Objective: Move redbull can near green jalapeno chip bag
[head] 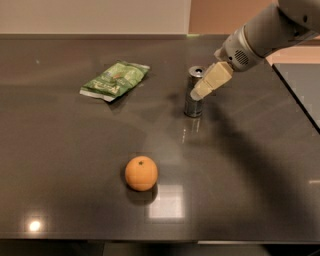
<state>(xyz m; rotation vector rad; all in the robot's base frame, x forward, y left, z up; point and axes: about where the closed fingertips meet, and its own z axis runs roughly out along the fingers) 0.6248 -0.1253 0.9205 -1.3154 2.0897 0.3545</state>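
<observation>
The redbull can point(192, 107) is standing upright on the dark glossy table point(65, 150), a bit right of center and toward the back half. Its silver top faces up, and I can see a faint reflection of the can in the tabletop just in front of it.

The gripper point(197, 92) is right at the can. Its cream-colored end slants down and to the left, and from my camera it overlaps the upper right side of the can, just under the rim. It's spread wide, but I honestly can't tell whether it's touching the can at all. All I get is one pale shape across the can. The grey arm point(265, 35) behind it comes in from the top right corner.

The green jalapeno chip bag point(115, 80) lies flat and crinkled to the left of the can, slightly farther back. The two are apart, with a stretch of bare table between them.

An orange point(141, 173) sits on the near part of the table, to the front left of the can, well apart from both the can and the bag. A squarish patch of glare is on the tabletop just right of it, with a smaller bright spot near the front left corner.

Along the right edge a thin line separates the table from another dark surface point(302, 85). A pale wall point(95, 15) runs behind the table.
</observation>
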